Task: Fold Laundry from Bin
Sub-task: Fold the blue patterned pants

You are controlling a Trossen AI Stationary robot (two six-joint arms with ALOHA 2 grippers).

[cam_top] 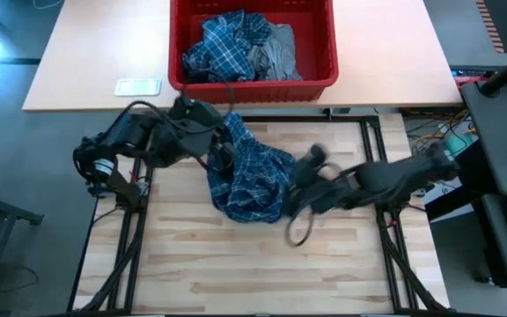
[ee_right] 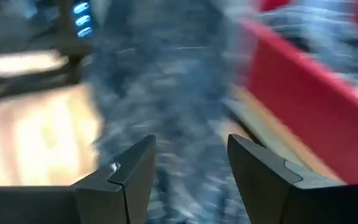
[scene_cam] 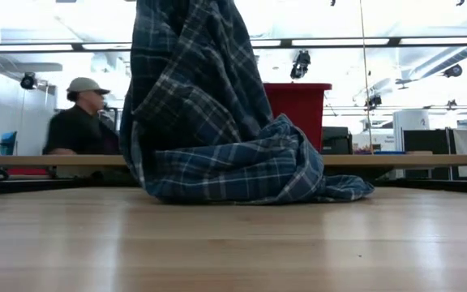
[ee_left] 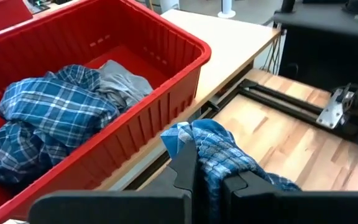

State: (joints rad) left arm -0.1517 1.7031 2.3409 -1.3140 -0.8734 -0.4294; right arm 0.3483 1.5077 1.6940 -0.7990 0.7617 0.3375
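Left hand pinched tight on plaid shirt, hanging onto tabletop by bin | right hand half-open, holding nothing | risk: cloth slips out, bunches up

Shirt lies on table, before the bin.

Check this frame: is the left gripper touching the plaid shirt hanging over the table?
Touching. The left wrist view shows the left gripper shut on a bunch of the plaid shirt, cloth pinched between its fingers. The low view shows the shirt hanging from above.
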